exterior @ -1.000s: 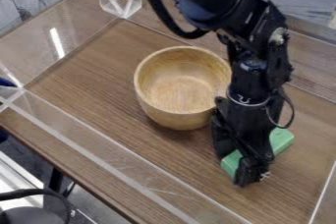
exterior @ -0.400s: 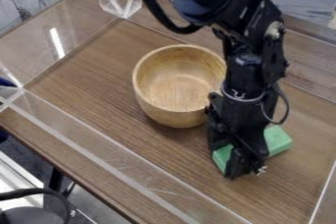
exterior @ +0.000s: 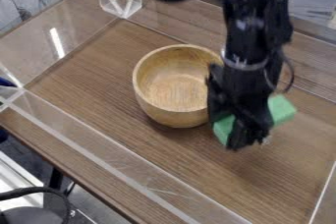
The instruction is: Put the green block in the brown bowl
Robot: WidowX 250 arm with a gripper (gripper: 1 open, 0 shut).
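A: Where is the green block (exterior: 260, 116) found?

B: It is clamped in the gripper (exterior: 243, 133), whose jaws are closed on it and pointed straight down. The block is seen clear of the desk (exterior: 92, 76), just to the right of the brown bowl (exterior: 178, 85), with one end sticking out to the right of the black fingers.

A: How close is the bowl's edge?

B: The gripper is set right beside the bowl's right rim, overlapping it in the camera view; whether they touch cannot be told.

A: And the room around?

B: Bare wood is left in front of the bowl and to its left. The desk is bordered by clear plastic walls (exterior: 79, 135) along the near-left edge and the far side. To the right of the block, only a narrow strip of desk is shown before the picture's edge.
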